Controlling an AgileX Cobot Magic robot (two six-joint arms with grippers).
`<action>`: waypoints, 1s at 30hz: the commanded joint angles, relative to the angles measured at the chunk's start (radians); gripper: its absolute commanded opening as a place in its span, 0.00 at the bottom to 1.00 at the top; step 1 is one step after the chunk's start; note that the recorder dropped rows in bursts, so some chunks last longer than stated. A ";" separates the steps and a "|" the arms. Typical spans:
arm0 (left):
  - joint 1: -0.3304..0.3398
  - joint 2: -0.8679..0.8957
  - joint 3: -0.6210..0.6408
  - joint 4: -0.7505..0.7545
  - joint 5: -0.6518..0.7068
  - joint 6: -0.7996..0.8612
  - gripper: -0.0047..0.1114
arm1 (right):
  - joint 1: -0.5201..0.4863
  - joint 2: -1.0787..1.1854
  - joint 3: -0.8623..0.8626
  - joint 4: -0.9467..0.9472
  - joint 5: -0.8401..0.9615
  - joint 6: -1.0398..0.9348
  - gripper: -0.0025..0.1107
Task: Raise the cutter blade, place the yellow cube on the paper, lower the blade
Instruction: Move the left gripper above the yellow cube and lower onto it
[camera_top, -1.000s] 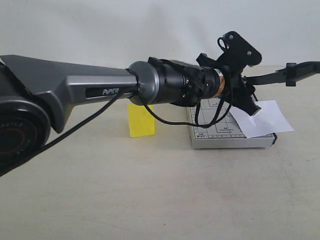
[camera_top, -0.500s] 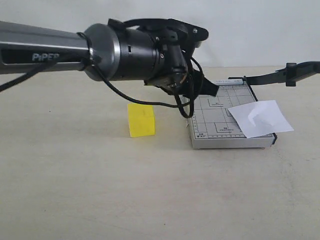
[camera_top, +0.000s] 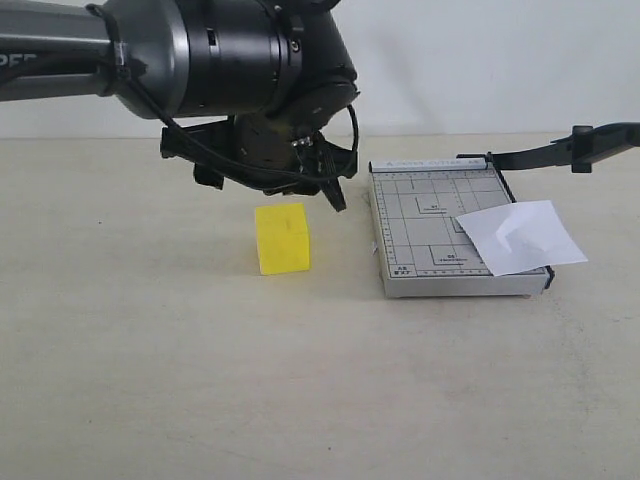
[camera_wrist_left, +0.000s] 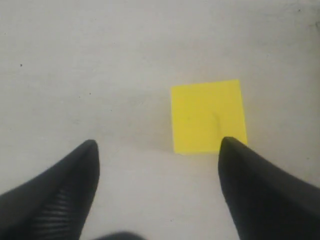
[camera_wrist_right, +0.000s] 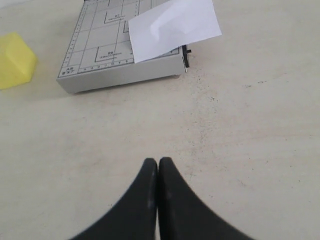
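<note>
Hovering above the yellow cube (camera_top: 282, 238), our left tool (camera_wrist_left: 157, 142) has its fingers spread apart and not yet around it. We judge the cube rigid, light and smooth-faced, so a square grip on two opposite flat sides should hold, while a corner grip might slip. It stands on the bench (camera_top: 300, 380) at nine o'clock from the grey trimmer board (camera_top: 420, 215), apart from it. The paper (camera_top: 520, 237) lies on the board's four o'clock corner, overhanging the edge. The cutter blade (camera_top: 600, 140) stands raised at two o'clock. Our right tool (camera_wrist_right: 158, 167) has its tips pressed together, holding nothing. No container is in view.
</note>
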 joint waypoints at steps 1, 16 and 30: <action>-0.009 -0.007 0.001 -0.022 0.005 0.102 0.61 | 0.000 -0.047 0.005 0.002 -0.002 -0.004 0.02; -0.009 -0.007 0.001 -0.042 0.072 0.173 0.61 | 0.000 -0.070 0.005 0.007 0.003 -0.004 0.02; -0.009 -0.007 -0.001 -0.071 -0.087 -0.057 0.67 | 0.000 -0.134 0.005 0.227 0.003 -0.004 0.02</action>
